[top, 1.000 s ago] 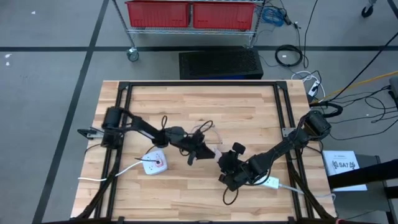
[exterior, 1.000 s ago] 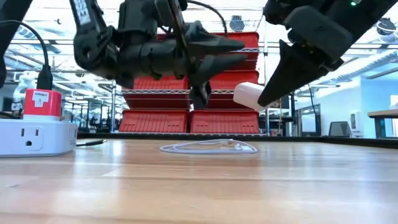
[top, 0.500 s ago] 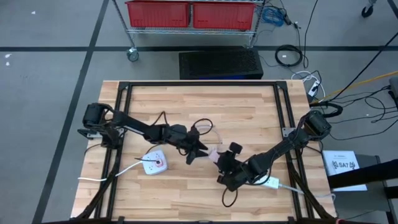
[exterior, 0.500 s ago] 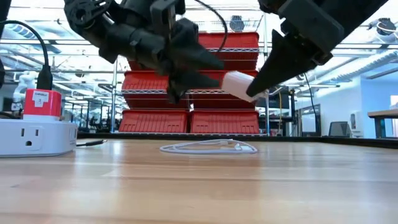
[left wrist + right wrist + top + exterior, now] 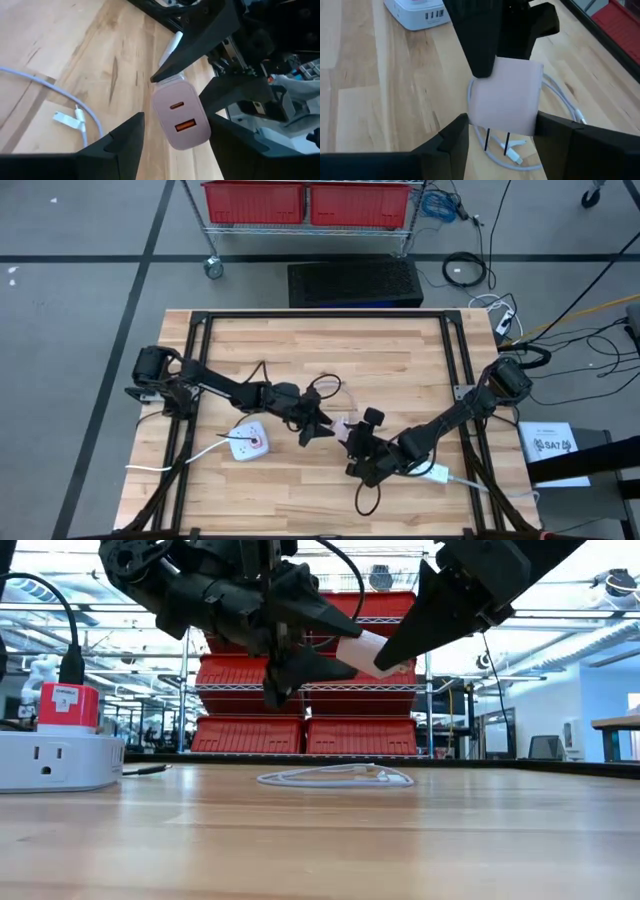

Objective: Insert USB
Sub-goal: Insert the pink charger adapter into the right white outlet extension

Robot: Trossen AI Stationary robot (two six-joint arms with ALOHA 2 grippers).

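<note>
The right gripper (image 5: 502,135) is clamping the charger (image 5: 506,95), the left gripper (image 5: 172,132) is standing apart around it, and only the left wrist view is showing its ports (image 5: 180,116)

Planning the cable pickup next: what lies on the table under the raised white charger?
Under the charger, held by the right gripper, a white USB cable lies looped on the wooden table. The charger hides part of the loop.

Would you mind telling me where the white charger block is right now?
The white charger block is held above mid-table by the right claw, facing the open left claw, above the coiled cable.
</note>
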